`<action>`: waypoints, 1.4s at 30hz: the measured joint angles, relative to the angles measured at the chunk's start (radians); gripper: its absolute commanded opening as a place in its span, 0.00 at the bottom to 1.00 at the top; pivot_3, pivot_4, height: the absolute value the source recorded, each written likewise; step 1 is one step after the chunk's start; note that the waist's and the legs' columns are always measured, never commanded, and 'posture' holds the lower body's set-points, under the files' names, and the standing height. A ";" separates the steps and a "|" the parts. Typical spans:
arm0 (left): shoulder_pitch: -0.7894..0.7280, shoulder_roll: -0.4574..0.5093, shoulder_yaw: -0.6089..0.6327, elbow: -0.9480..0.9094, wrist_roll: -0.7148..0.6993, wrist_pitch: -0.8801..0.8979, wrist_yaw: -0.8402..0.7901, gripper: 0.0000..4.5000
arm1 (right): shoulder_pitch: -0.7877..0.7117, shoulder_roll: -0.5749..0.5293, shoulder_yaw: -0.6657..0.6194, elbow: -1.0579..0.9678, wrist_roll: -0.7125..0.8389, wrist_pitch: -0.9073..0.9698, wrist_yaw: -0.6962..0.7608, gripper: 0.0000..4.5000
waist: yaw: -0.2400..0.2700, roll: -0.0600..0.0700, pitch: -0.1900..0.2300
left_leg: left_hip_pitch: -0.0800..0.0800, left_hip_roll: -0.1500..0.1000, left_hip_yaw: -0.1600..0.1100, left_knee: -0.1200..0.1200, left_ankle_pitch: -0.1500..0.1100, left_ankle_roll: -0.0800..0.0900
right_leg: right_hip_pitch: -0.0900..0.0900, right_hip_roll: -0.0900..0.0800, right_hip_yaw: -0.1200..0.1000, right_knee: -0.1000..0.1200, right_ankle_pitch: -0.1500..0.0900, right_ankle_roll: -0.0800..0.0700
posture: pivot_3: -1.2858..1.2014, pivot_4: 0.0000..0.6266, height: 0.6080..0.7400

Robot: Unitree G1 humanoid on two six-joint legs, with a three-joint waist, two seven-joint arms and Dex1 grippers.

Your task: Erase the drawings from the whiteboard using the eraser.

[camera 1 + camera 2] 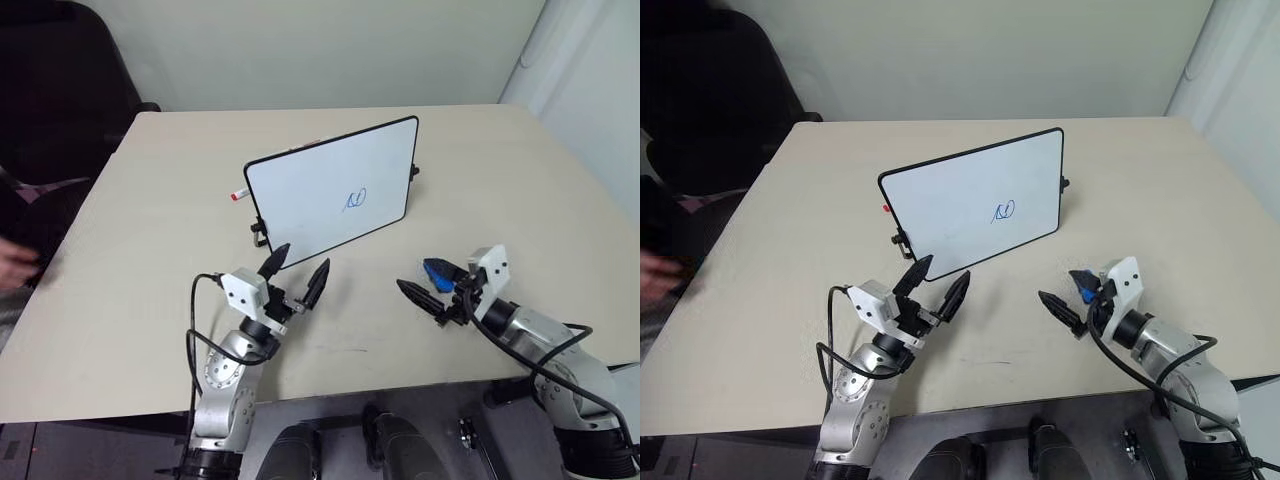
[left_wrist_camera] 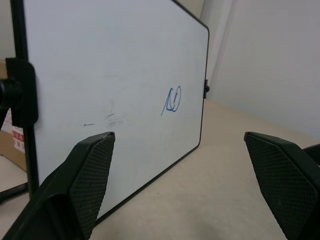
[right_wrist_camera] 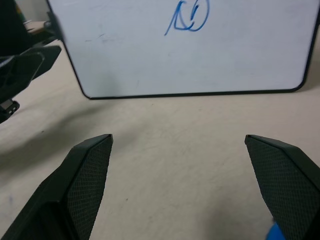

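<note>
The eraser (image 1: 438, 271) lies on the desk (image 1: 150, 250) just beside the right gripper (image 1: 432, 290), whose fingers stand wide open and empty like the left gripper (image 1: 297, 271); best straddle it squarely before closing.

Blue drawings (image 1: 355, 200) on white, black-framed whiteboard (image 1: 310, 185); blue eraser (image 1: 440, 271).

Soft even light, blurred left edge.
</note>
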 measured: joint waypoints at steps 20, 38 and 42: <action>-0.011 -0.034 -0.009 0.044 0.000 -0.041 -0.029 1.00 | -0.341 -0.129 -0.060 0.165 0.050 0.661 -0.219 0.99 | 0.003 0.000 0.000 | 0.000 0.000 0.000 -0.001 -0.001 0.002 | 0.000 0.000 0.000 -0.001 0.003 0.004 | 0.52 0.24 1.00; 0.025 -0.045 -0.021 0.037 -0.001 -0.040 -0.038 1.00 | -0.448 -0.167 0.109 0.231 -0.023 0.778 -0.199 0.56 | 0.004 0.001 0.000 | 0.000 0.000 0.001 -0.001 -0.003 0.004 | -0.001 0.000 0.000 -0.002 0.003 0.006 | 0.52 0.24 1.00; 0.031 -0.045 -0.021 0.024 -0.002 -0.040 -0.036 1.00 | -0.447 -0.176 0.129 0.232 -0.039 0.764 -0.180 0.24 | 0.004 0.001 0.000 | 0.000 0.000 0.001 -0.001 -0.003 0.004 | -0.001 0.000 0.000 -0.002 0.003 0.005 | 0.52 0.24 1.00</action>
